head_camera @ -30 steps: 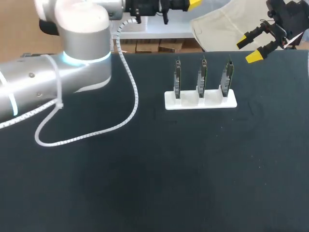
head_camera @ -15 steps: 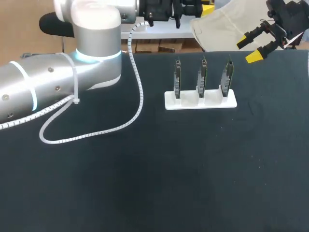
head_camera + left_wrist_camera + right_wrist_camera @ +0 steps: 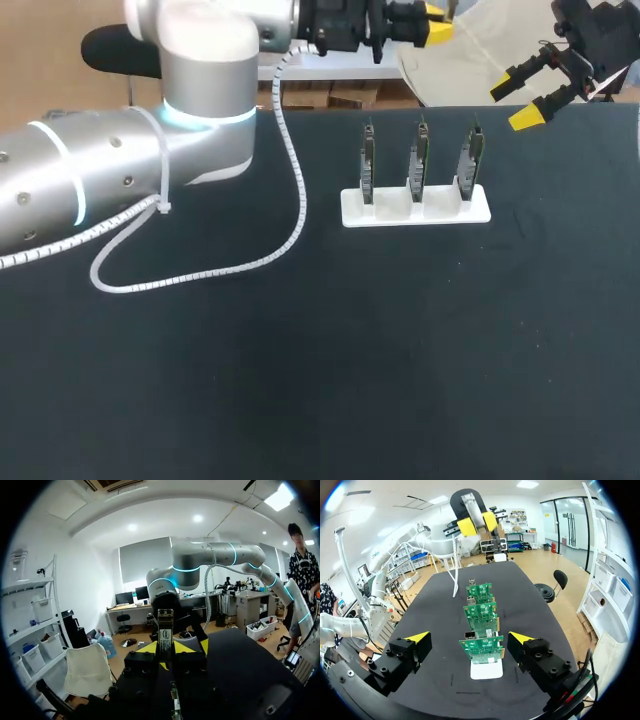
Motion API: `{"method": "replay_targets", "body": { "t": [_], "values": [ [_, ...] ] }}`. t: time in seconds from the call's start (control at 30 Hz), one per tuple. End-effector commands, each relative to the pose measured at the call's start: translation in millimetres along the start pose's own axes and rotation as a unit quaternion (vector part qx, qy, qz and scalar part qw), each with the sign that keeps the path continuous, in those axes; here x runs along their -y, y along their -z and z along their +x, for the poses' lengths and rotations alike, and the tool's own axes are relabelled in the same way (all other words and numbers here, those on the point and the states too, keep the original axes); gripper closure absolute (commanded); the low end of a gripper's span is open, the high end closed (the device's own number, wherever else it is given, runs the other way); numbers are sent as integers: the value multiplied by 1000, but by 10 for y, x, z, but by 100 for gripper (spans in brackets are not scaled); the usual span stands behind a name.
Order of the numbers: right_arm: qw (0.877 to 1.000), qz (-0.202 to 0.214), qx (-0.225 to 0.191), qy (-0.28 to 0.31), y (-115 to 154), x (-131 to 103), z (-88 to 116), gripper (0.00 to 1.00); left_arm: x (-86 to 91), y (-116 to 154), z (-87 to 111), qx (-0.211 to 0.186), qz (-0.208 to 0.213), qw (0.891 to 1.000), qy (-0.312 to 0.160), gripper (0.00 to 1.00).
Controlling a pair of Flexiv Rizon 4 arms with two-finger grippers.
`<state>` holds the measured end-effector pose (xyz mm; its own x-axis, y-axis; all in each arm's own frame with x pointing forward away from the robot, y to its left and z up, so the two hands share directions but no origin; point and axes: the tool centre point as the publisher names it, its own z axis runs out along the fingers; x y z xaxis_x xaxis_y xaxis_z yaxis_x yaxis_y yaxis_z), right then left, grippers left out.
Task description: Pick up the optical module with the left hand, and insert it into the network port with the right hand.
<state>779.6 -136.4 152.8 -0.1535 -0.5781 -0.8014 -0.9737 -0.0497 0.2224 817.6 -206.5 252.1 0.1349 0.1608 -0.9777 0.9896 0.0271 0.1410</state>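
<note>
Handover looks to be the step in hand, and the head view shows both arms at the far side of a black cloth-covered surface (image 3: 300,380). The left pincer (image 3: 435,20) hangs beyond the back edge. The right pincer (image 3: 517,103), yellow tips spread and holding nothing, hovers over the far right corner. Nearer the camera, three upright green circuit boards (image 3: 420,160) stand in a white slotted plastic holder (image 3: 415,212), and a white spiral-wrapped cable (image 3: 302,200) loops from the left arm onto the surface

In the left wrist view, the left pincer pinches a slim metal optical module (image 3: 165,630), held upright between its yellow tips and facing the right arm

In the right wrist view, the boards line up one behind another ahead of the spread fingers. A small silver cage (image 3: 469,635) beside the nearest board is probably the network port, though it is too small to be sure

A clean pass would have the right pincer close squarely on the optical module's free body, with the left letting go only once that grip is firm, then a straight approach along the port's axis. Open surface lies wide in front of the holder, but the boards stand close together. Both pincers sit near the back edge, where a dropped module could fall off
</note>
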Motion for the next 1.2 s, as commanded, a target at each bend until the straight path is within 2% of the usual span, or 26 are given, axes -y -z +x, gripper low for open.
{"method": "replay_targets", "body": {
  "t": [0.03, 0.2, 0.33, 0.6, 0.87, 1.2],
  "values": [
    [1000, 4, 0, 1, -10, -33, 5, 0, -18, -119, 64, -1, 3, 1000, 3, 100],
    [1000, 4, 0, 1, -10, -33, 5, 0, -34, -254, 112, 0, 17, 1000, 13, 100],
    [1000, 4, 0, 1, -10, -33, 5, 0, 10, -300, 131, 1, 14, 999, 39, 100],
    [1000, 4, 0, 1, -10, -33, 5, 0, 29, -407, 176, 1, 19, 998, 52, 100],
    [1000, 4, 0, 1, -10, -33, 5, 0, 74, -426, 238, 1, -4, 998, 70, 100],
    [1000, 4, 0, 1, -10, -33, 5, 0, 186, -447, 253, -10, 3, 997, 73, 100]
  ]
}}
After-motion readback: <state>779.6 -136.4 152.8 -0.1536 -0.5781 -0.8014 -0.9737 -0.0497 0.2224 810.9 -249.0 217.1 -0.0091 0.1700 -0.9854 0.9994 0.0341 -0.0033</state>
